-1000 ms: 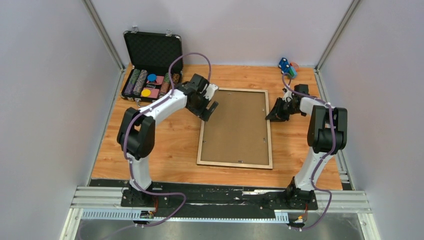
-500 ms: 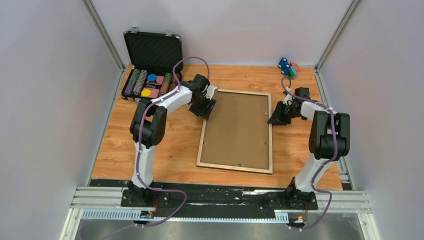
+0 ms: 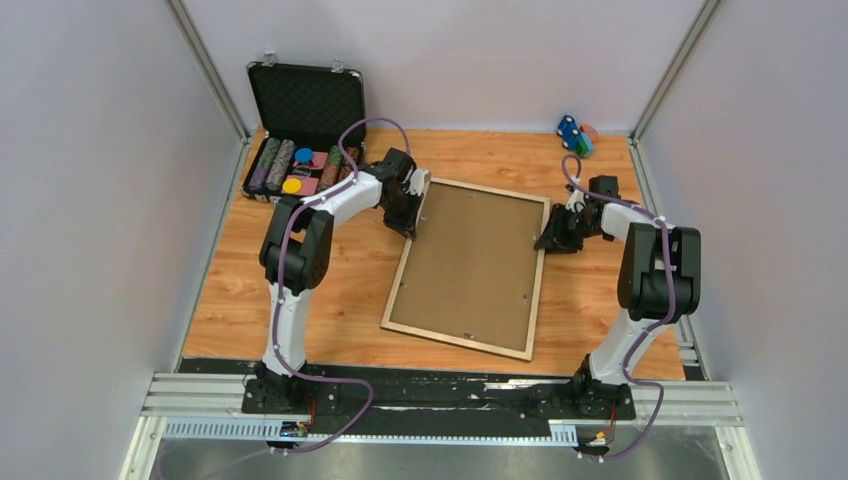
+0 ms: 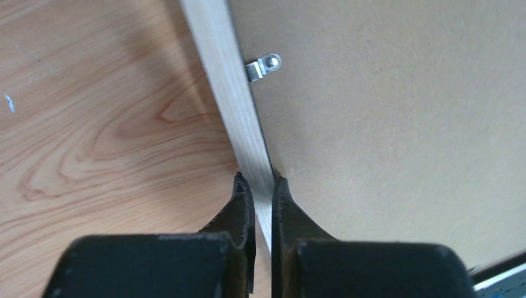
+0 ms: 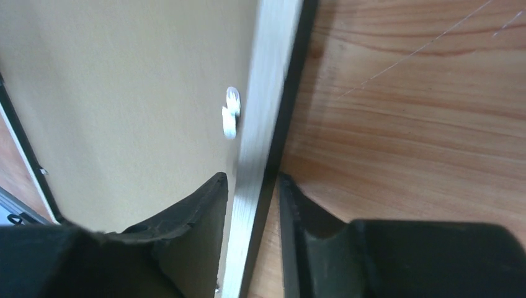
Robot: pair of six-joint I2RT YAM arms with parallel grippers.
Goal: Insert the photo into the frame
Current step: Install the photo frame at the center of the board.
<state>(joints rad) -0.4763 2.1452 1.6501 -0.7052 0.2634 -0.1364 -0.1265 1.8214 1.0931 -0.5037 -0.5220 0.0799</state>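
The frame [image 3: 455,341] lies face down and skewed on the wooden table, its brown backing board [image 3: 470,265] facing up. My left gripper [image 3: 410,222] is shut on the pale left rail [image 4: 226,81] near the far left corner, with fingertips pinching the wood [image 4: 260,180]. My right gripper [image 3: 548,240] straddles the right rail [image 5: 267,93] near the far right corner. It stands open [image 5: 253,180], with a gap between the outer finger and the rail's black edge. Small metal clips [image 4: 263,65] [image 5: 231,118] hold the board. The photo is hidden.
An open black chip case [image 3: 305,130] with rows of chips stands at the back left. Small coloured toys [image 3: 575,135] lie at the back right corner. Grey walls close the table on three sides.
My left gripper moved onto the left rail and shut on it. The frame turned, its near end swinging left. My right gripper's jaws loosened around the right rail.
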